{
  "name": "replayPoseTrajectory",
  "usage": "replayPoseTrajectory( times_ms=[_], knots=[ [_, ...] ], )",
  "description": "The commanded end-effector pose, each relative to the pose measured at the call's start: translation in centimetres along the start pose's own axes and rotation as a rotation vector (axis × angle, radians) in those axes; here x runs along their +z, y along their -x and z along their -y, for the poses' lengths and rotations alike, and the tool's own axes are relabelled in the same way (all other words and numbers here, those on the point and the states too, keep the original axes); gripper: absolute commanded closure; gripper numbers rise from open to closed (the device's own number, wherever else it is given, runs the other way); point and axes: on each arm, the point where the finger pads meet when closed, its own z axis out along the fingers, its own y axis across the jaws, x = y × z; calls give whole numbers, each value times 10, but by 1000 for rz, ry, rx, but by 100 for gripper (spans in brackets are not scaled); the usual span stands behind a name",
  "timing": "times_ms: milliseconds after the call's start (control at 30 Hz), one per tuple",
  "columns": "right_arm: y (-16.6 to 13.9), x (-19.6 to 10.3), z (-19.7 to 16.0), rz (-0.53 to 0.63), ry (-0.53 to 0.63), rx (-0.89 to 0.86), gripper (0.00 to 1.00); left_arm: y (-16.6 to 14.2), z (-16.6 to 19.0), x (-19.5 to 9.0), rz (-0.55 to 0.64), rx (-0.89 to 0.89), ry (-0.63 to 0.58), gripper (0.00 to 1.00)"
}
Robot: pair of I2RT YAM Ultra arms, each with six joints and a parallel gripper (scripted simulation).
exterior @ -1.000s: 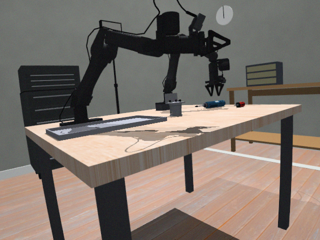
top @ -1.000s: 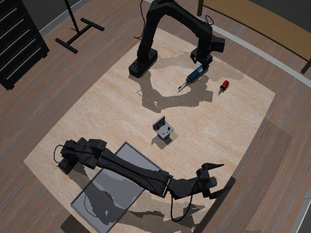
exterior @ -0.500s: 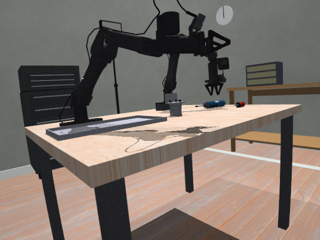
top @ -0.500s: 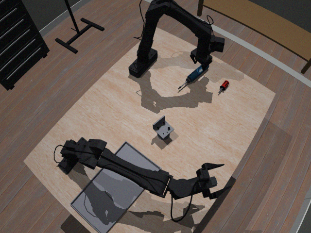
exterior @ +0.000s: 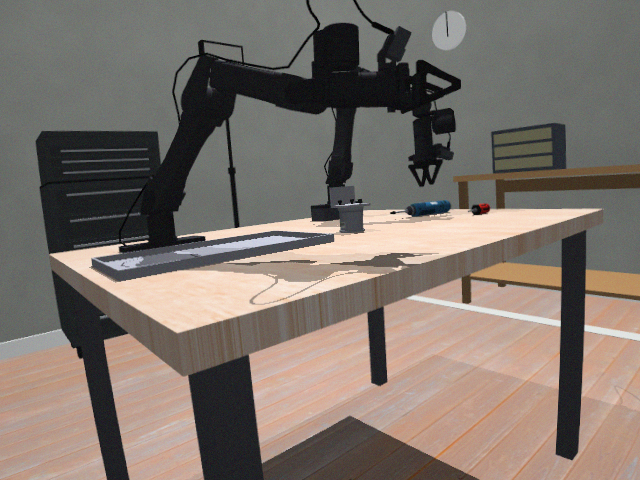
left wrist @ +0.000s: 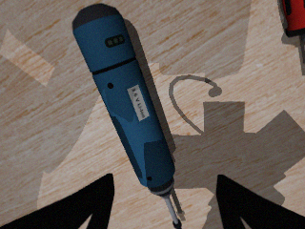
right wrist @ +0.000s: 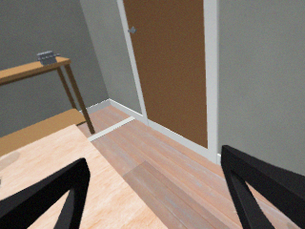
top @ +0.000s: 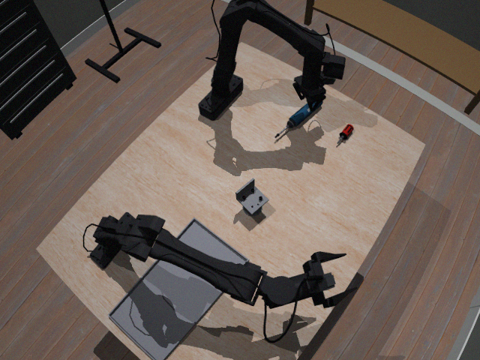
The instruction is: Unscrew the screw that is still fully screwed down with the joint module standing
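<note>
The electric screwdriver (top: 300,116) (exterior: 431,208) (left wrist: 129,95) lies on the table, blue barrel, its bit pointing toward the table's middle. My left gripper (exterior: 427,183) (left wrist: 164,182) is open above it, fingers turned slightly relative to the barrel, its nose between them in the left wrist view. The joint module (exterior: 352,220) stands upright mid-table. The grey bracket (top: 253,200) (exterior: 341,194) sits on top, its plate upright at one side. Several dark screw heads show on it; which is fully down cannot be told. My right gripper (top: 350,271) (right wrist: 152,159) is open and empty, high near the table's edge.
A small red screwdriver (top: 348,130) (exterior: 481,208) (left wrist: 295,13) lies beside the electric one. A shallow grey tray (top: 201,237) (exterior: 206,261) lies below the right arm, on the joint module's other side.
</note>
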Motion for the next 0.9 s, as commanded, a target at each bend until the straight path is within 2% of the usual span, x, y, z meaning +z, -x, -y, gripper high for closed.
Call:
replayPoseTrajectory(
  times_ms=[0, 233, 400, 800, 867],
  knots=[
    [8, -1, -1, 7, 5, -3, 14, -7, 15, -22, 8, 116, -58, 35],
    [8, -1, -1, 7, 5, -3, 14, -21, 25, -34, -10, 281, -105, 35],
    [8, -1, -1, 7, 5, -3, 14, -19, 22, -28, -25, 269, -93, 35],
    [8, -1, -1, 7, 5, -3, 14, -48, 40, -55, -26, 565, -193, 35],
    [8, -1, -1, 7, 5, -3, 14, -47, 39, -49, -44, 559, -182, 35]
  ],
)
